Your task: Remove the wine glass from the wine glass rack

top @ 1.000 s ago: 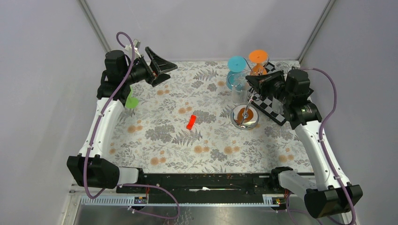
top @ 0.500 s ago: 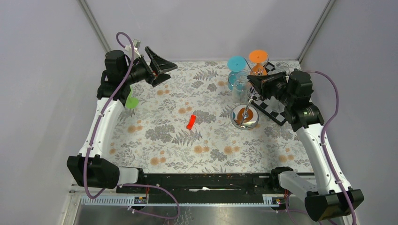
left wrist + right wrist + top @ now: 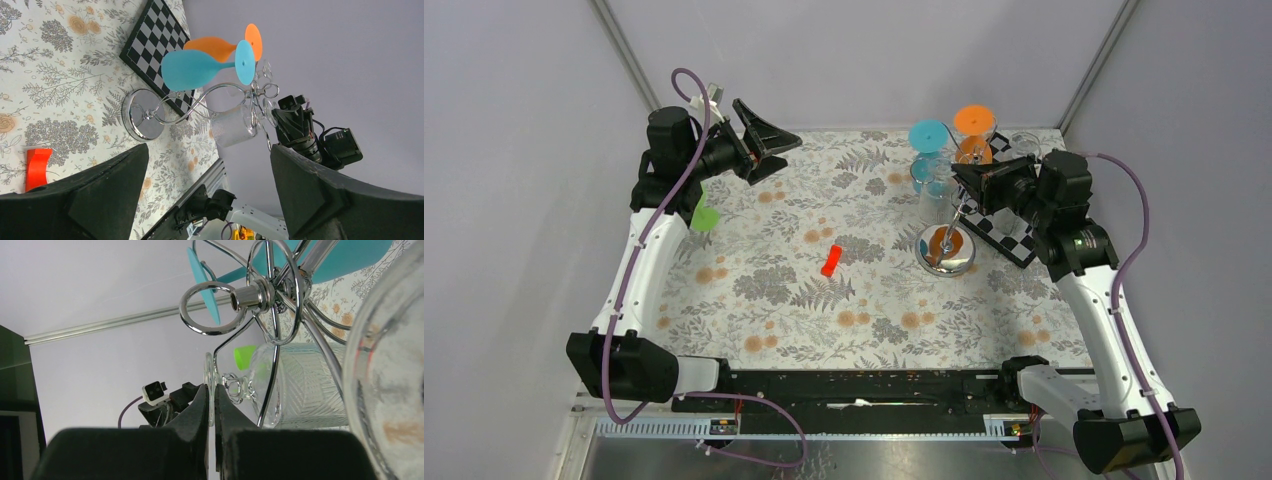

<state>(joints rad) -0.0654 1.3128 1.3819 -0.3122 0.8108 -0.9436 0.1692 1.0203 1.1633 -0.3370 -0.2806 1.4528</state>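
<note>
The silver wine glass rack [image 3: 944, 250] stands right of centre on its shiny disc base, with glasses hanging upside down from its wire arms [image 3: 255, 295]. A clear wine glass [image 3: 935, 198] hangs on the near-left arm. My right gripper [image 3: 965, 181] is shut on that glass's thin foot [image 3: 209, 371], and its patterned bowl [image 3: 305, 385] is still inside the wire loop. A teal glass [image 3: 929, 137] and an orange glass [image 3: 973, 121] also hang there. My left gripper [image 3: 769, 150] is open and empty, raised at the back left, and sees the rack [image 3: 145, 112] from afar.
A black-and-white chequered board [image 3: 1010, 236] lies just right of the rack base under my right arm. A small red object [image 3: 830, 260] lies mid-table. A green object [image 3: 705, 217] sits beside the left arm. Walls close the back and sides.
My right gripper and wrist have shifted slightly to the right, still gripping the clear glass's foot. The left arm has not moved.
</note>
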